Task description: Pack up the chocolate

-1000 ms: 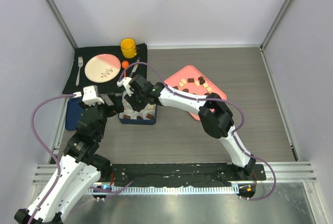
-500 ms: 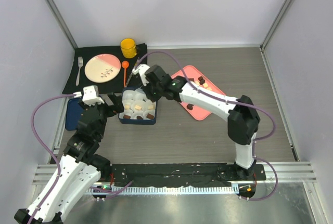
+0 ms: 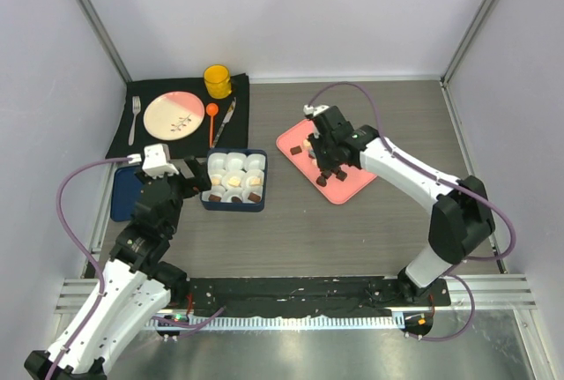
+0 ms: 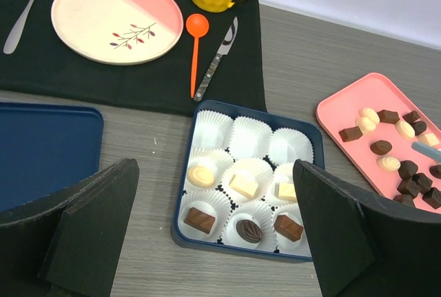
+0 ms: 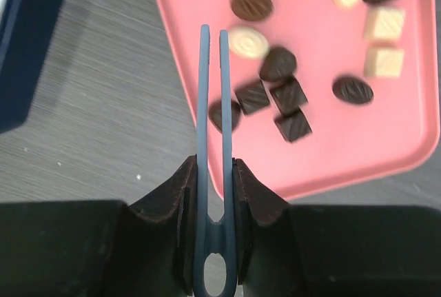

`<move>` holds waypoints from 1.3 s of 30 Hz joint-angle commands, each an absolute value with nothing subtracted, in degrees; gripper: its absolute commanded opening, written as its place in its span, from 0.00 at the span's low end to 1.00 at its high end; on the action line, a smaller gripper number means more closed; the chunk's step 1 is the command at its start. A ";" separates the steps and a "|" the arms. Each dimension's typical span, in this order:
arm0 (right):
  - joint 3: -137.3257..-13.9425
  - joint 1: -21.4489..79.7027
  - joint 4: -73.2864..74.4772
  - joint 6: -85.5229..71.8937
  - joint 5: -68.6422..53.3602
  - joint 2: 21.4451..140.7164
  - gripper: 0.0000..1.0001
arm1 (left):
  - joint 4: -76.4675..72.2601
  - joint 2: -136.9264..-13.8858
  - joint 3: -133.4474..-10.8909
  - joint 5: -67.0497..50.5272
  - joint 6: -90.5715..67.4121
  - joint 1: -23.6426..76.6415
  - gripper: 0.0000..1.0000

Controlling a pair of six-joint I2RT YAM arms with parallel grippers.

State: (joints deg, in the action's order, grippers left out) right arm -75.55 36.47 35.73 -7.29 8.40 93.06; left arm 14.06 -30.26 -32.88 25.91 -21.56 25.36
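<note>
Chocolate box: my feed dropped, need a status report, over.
Left gripper open beside box. Right gripper shut on tweezers, tips empty over pink tray. Six chocolates boxed, back three cups empty. Nothing in the way.

Top cam sits high above and behind the arm bases, looking down and forward over the whole table [image 3: 352,230], pretty far out. Left wrist cam is low and close, peering forward between its own fingers [image 4: 89,235] at the navy box [image 4: 258,116], with the pink tray [image 4: 344,107] off to the right. Right wrist cam stares almost straight down the blue tweezers [image 5: 204,138] at one end of that tray, super close. All three catch the tray; top and left wrist also share the box and black mat [image 4: 158,80].
</note>
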 commanded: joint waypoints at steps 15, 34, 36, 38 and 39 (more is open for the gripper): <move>-65.83 27.07 46.41 -16.08 8.88 83.41 0.27 | 12.22 -31.64 -35.16 25.49 -20.57 25.05 1.00; -67.41 26.45 47.37 -13.89 6.68 87.45 0.36 | 12.04 -32.17 -35.07 25.22 -20.57 25.05 1.00; -67.41 26.37 47.46 -14.24 6.85 87.63 0.36 | 11.95 -32.17 -35.07 25.22 -20.65 25.05 1.00; -67.50 26.28 47.55 -14.76 7.47 87.80 0.36 | 12.04 -32.25 -35.07 25.22 -20.66 25.05 1.00; -67.59 26.37 47.46 -14.85 7.64 87.89 0.37 | 12.04 -32.17 -35.07 25.22 -20.74 25.05 1.00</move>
